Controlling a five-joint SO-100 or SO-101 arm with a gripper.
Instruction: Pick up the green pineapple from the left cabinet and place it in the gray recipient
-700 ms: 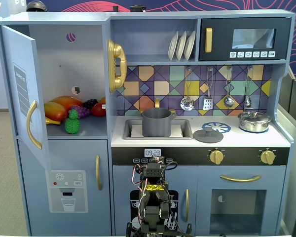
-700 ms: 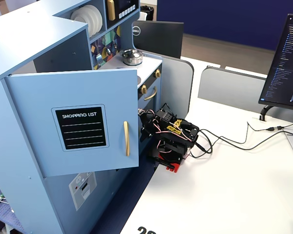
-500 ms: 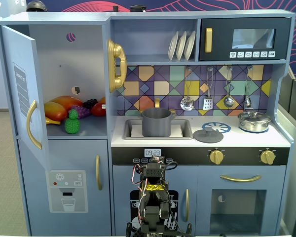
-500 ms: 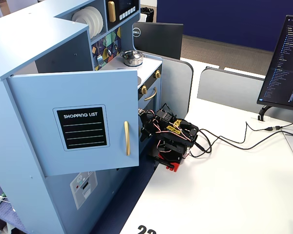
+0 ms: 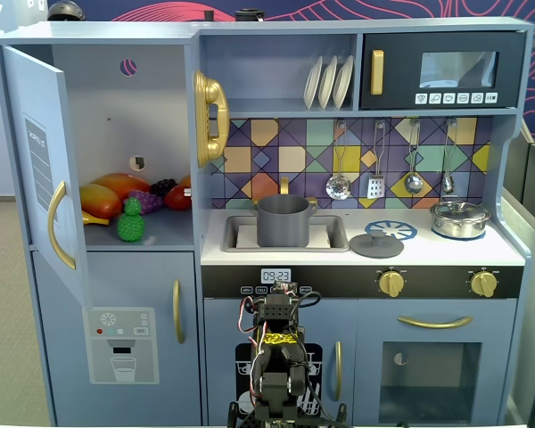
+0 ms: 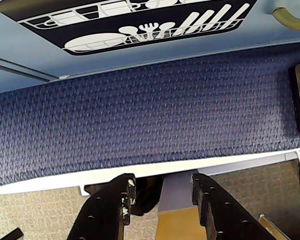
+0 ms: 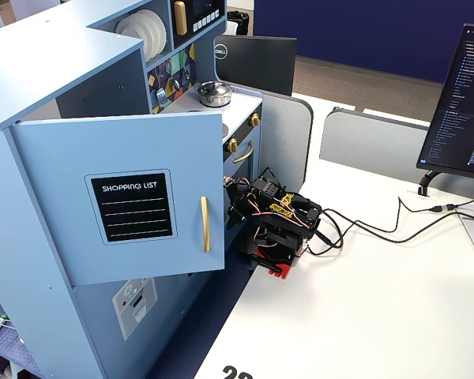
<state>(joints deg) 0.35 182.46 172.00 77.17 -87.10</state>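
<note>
The green pineapple (image 5: 131, 223) stands upright at the front of the shelf inside the left cabinet (image 5: 116, 98), whose door (image 5: 40, 160) is swung open. The gray recipient (image 5: 283, 221) stands lidless in the sink at the middle of the counter. My arm (image 5: 281, 357) is folded low in front of the kitchen's base, far below both. In the wrist view my gripper (image 6: 162, 182) is open and empty, pointing at blue fabric (image 6: 140, 115). In the other fixed view the arm (image 7: 276, 217) sits at the table edge, and the open door (image 7: 126, 205) hides the cabinet's inside.
Purple grapes (image 5: 147, 201), a red fruit (image 5: 178, 196) and orange-yellow fruit (image 5: 111, 192) lie behind the pineapple. A gray lid (image 5: 375, 243) and a silver lidded pot (image 5: 460, 218) sit on the stove. Cables (image 7: 379, 225) and a monitor (image 7: 462, 103) are on the white table.
</note>
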